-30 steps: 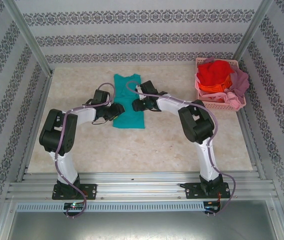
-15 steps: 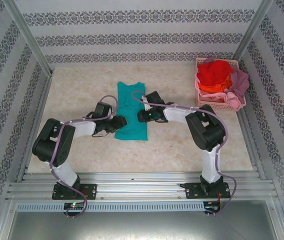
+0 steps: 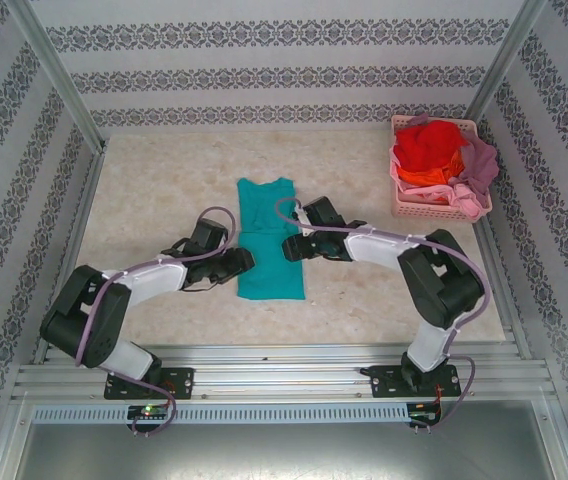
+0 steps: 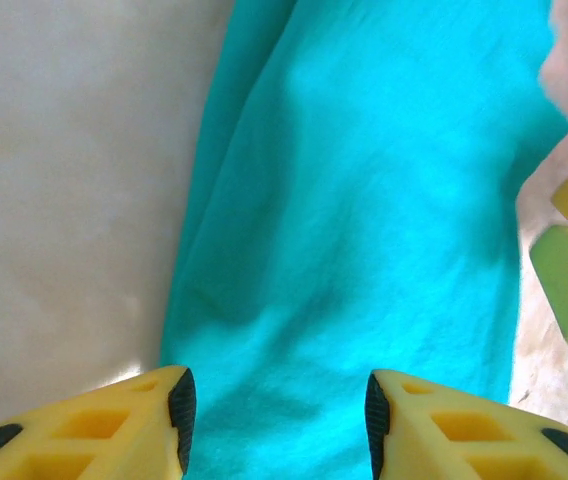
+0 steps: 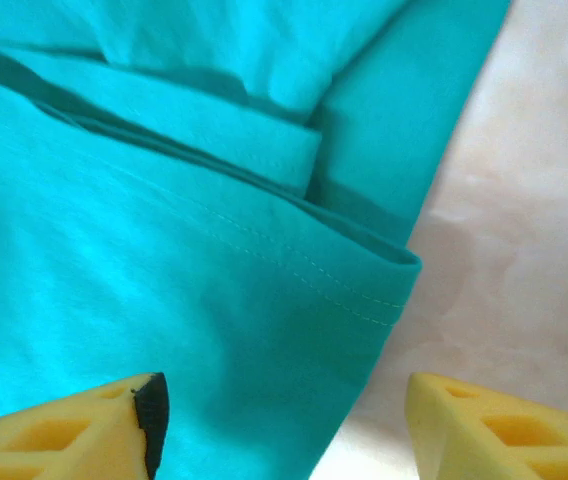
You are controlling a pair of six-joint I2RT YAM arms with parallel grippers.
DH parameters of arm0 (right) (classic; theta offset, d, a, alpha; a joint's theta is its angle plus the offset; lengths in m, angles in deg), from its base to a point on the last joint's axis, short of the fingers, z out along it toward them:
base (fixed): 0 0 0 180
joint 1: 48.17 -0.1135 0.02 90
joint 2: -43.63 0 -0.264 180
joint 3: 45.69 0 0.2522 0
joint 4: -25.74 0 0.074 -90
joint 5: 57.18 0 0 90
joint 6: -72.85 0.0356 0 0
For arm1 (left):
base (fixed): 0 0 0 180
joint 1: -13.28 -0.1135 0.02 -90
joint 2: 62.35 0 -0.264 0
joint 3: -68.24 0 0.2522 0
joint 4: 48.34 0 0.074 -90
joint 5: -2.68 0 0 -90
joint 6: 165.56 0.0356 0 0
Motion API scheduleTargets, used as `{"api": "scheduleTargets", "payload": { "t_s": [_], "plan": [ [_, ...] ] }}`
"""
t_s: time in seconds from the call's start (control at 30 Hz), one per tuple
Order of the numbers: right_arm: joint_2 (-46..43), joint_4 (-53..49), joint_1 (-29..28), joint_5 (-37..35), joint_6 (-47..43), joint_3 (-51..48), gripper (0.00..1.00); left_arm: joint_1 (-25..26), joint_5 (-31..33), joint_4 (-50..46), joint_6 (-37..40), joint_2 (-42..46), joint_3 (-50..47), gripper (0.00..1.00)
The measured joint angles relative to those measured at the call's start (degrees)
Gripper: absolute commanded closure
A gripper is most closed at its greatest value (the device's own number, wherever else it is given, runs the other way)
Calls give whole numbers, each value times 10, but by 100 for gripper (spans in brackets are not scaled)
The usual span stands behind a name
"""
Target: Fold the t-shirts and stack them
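The left arm and the right arm look alike: white shells between bulky black joints, each bolted to a black base plate. A mauve cable loops loosely along each one. The left gripper and the right gripper have chunky yellow fingers with hollow cut-outs, faced with black pads.

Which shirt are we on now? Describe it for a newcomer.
Look at the pale table. Near its middle lies one shirt, folded into a long strip. It is teal and lies flat, unlike the red, orange and pink clothes heaped in the corner basket.
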Motion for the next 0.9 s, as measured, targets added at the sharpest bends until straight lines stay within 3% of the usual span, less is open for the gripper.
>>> {"api": "scheduleTargets", "payload": {
  "t_s": [0.2,0.37,0.6,0.9],
  "plan": [
    [-104,23,-17,-7,-160,-52,25,-78,19,-28,19,65,17,37],
    [-139,10,-87,10,-313,-76,23,-148,18,-69,42,81,18,30],
    [-117,-53,-204,-35,-442,-56,33,-166,16,-97,58,103,17,28],
    [-31,-70,-225,-75,-493,-18,40,-169,12,-104,66,103,9,28]
  ]
}}
